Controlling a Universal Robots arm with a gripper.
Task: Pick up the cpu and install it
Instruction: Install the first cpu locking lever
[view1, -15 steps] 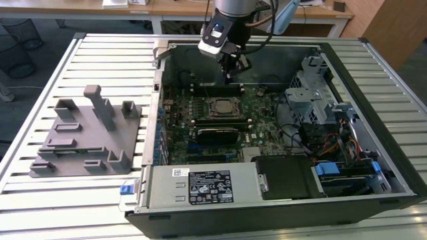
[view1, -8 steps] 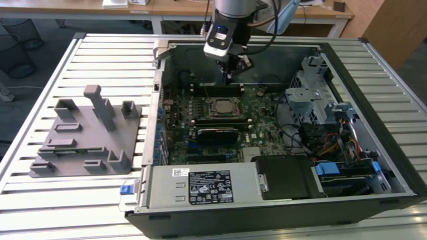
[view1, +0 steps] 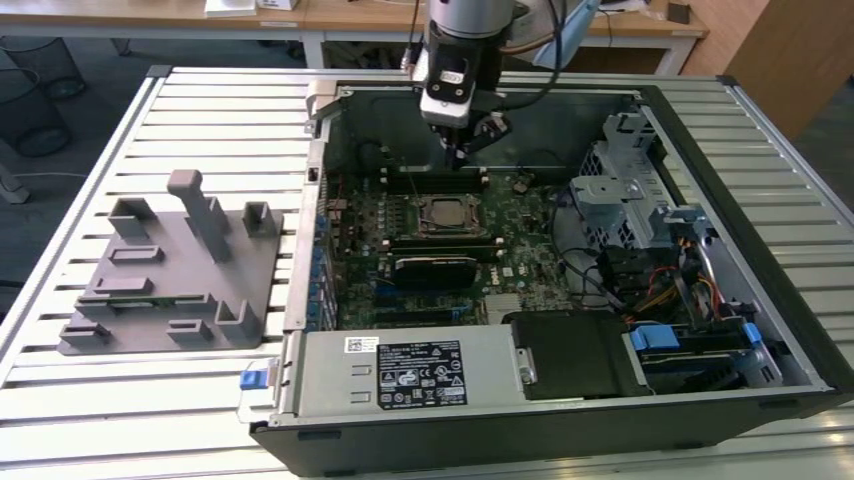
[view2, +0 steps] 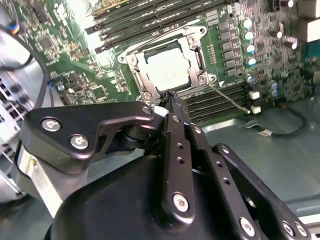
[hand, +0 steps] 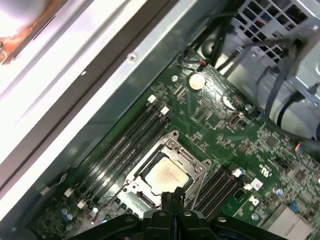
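Gripper (view1: 463, 150) position: my fingers hang inside the open computer case (view1: 747, 110), above the motherboard (view1: 527, 250) and toward the rear wall from the socket. In both wrist views my two fingers (view2: 176, 112) are pressed flat together with no gap between them, and nothing is clamped in them. Their tips (hand: 170, 197) sit just beyond one edge of the socket frame (hand: 192, 165), raised above the board rather than touching it.

Task item: the cpu (view2: 167, 70) lies flat inside the socket frame on the motherboard, silvery top face up and square to the frame opening. In the first wrist view the cpu (hand: 167, 175) is directly ahead of my fingertips. In the exterior view the cpu (view1: 441, 213) is seated at the centre of the board, between two banks of memory slots (view1: 434, 180).

Surroundings: a thin metal lever (view2: 227, 97) runs along one side of the socket. The grey plastic fixture (view1: 174, 270) with upright blocks rests on the slatted table (view1: 107, 400) at the exterior view's left, well apart from the case. A drive cage (view1: 627, 190) and cable bundles occupy the case's side at the exterior view's right.
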